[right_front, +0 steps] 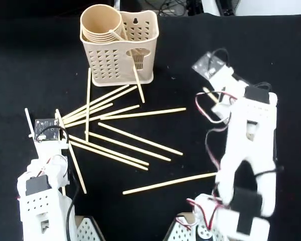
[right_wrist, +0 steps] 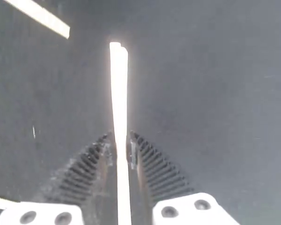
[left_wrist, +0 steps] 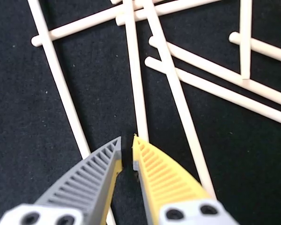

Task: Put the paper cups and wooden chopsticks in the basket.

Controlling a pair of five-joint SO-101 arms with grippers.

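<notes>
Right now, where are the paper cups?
In the high view, the cups sit stacked in the left end of the basket, on the far side, beyond the scattered chopsticks.

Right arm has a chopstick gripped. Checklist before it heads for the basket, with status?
1. Grip: right jaws shut on the held chopstick. Ok.
2. Length of stick trailing behind the jaws: cannot tell.
3. Basket upright, compartment beside the paper cups open. Ok.
4. Route to the basket: bare table in between. Ok.
5. Basket front: a leaning chopstick rests against it and may get knocked. Not ok.
6. Left jaws shut, low over the loose chopsticks, away from that route. Ok.
</notes>
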